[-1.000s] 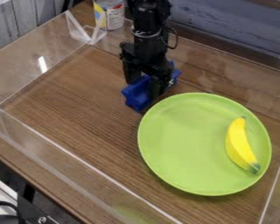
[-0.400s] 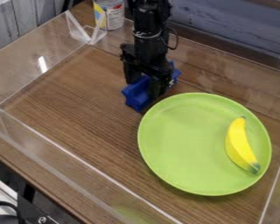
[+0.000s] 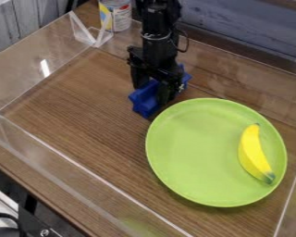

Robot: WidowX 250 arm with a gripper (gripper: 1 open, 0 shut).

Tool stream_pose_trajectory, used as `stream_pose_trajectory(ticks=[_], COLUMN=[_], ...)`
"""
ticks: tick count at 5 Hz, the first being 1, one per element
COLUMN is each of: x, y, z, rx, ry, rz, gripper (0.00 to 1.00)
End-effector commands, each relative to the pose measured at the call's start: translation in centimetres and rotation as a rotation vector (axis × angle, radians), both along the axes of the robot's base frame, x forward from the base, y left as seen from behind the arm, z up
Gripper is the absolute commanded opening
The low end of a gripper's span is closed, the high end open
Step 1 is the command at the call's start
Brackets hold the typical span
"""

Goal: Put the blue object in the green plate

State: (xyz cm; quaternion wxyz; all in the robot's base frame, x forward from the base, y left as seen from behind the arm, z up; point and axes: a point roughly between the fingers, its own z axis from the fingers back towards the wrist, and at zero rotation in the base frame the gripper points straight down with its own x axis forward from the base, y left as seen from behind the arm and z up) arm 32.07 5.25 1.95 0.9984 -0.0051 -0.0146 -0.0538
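The blue object (image 3: 144, 99) is a small royal-blue block on the wooden table, just left of the green plate's (image 3: 200, 162) upper left rim. My black gripper (image 3: 155, 88) stands straight over the block with its fingers down around the block's top. The fingertips blend with the block, so I cannot tell whether they grip it. The block looks to rest on the table. A yellow banana (image 3: 253, 153) lies on the right side of the plate.
Clear plastic walls (image 3: 40, 65) fence the wooden table on the left, front and right. A can with a white, yellow and blue label (image 3: 112, 15) stands at the back, left of the arm.
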Motion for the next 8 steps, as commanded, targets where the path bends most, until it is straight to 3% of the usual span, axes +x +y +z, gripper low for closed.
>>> stream_pose_trajectory(ticks=[1, 8], x=[-1.03, -0.6], y=[0.74, 1.06], z=[-3.38, -2.51], rx=[-0.018, -0.031], ry=[0.088, 0.106], rz=[0.055, 0.088], gripper=[0.0, 0.0])
